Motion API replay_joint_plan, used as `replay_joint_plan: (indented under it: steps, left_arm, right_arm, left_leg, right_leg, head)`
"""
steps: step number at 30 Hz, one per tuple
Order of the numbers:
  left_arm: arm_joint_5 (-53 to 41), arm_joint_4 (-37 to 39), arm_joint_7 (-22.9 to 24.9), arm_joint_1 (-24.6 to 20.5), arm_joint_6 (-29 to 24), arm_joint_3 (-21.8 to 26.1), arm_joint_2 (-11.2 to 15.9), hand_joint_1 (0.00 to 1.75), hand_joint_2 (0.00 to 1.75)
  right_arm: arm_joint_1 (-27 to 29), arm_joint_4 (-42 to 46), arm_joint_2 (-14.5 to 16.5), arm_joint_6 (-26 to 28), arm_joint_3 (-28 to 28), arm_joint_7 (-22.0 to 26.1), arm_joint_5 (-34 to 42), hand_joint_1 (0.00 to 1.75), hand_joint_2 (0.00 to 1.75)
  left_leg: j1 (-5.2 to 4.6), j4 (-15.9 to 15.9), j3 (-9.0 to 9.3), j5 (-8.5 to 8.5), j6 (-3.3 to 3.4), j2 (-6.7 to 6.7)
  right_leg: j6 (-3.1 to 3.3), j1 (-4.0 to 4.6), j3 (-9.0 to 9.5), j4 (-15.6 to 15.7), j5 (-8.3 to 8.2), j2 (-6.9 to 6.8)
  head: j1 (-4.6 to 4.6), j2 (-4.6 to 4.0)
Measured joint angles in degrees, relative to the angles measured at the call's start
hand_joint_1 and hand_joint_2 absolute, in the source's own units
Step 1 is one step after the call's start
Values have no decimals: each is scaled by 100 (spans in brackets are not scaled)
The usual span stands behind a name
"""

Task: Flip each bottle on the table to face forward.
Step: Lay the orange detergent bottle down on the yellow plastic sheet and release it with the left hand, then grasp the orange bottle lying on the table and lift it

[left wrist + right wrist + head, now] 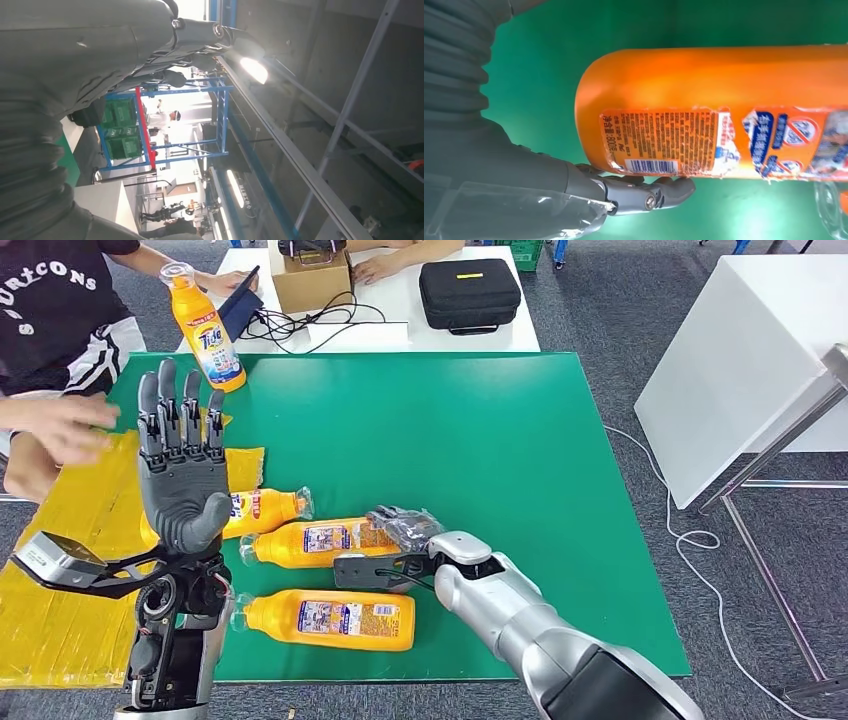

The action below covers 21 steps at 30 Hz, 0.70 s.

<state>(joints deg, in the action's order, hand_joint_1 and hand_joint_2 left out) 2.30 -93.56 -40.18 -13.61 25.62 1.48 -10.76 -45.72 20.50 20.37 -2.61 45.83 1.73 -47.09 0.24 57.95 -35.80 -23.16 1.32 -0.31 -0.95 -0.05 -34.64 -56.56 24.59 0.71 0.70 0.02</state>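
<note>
Green felt covers the table [520, 440], with three orange bottles lying on their sides near the front edge and a fourth bottle [205, 325] upright at the far left corner. The right hand [400, 540] lies on the base end of the middle bottle [315, 543], fingers [649, 192] open and nearly straight beside the barcode label; whether it truly grips the bottle I cannot tell. The near bottle [330, 619] lies just in front of that arm, the third [262, 510] just behind the raised left hand [183, 465], which is released, fingers straight and apart, holding nothing. A person's hand [65, 425] reaches over the yellow sheet [70, 600] at the left.
</note>
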Motion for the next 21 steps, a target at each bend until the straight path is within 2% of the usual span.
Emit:
replay_joint_plan:
  steps: [4, 6, 9, 10, 12, 21]
  left_arm:
    - [-4, 1, -1, -38, -13, -36, -9, 0, 175]
    - [-4, 1, -1, -54, -32, -47, -14, 0, 175]
    - [-4, -1, -1, -58, -38, -66, -15, 0, 175]
    - [-5, -1, 0, -58, -42, -68, -15, 0, 175]
    - [-9, -12, 1, -57, -56, -72, -15, 0, 175]
    - [-61, -144, 1, -1, -154, -158, -15, 0, 175]
  right_arm:
    - [1, -100, 3, 116, 124, -213, -261, 2, 175]
    - [6, -137, 3, 167, 203, -350, -426, 24, 175]
    - [11, -176, 3, 221, 310, -489, -578, 130, 175]
    - [11, -185, 3, 231, 339, -534, -623, 160, 175]
    - [11, -201, 3, 260, 415, -660, -759, 173, 175]
    - [37, -236, 3, 438, 669, -958, -1094, 175, 175]
  left_leg:
    - [0, 0, 0, 0, 0, 0]
    - [0, 0, 0, 0, 0, 0]
    - [0, 0, 0, 0, 0, 0]
    - [0, 0, 0, 0, 0, 0]
    - [0, 0, 0, 0, 0, 0]
    - [0, 0, 2, 0, 0, 0]
  right_leg:
    - [0, 0, 1, 0, 0, 0]
    - [0, -1, 1, 0, 0, 0]
    - [0, -1, 1, 0, 0, 0]
    - [0, -1, 1, 0, 0, 0]
    - [0, -1, 1, 0, 0, 0]
    - [1, -1, 3, 0, 0, 0]
  head:
    - [0, 0]
    - [0, 0]
    - [-1, 0]
    - [-1, 0]
    - [0, 0]
    - [1, 0]
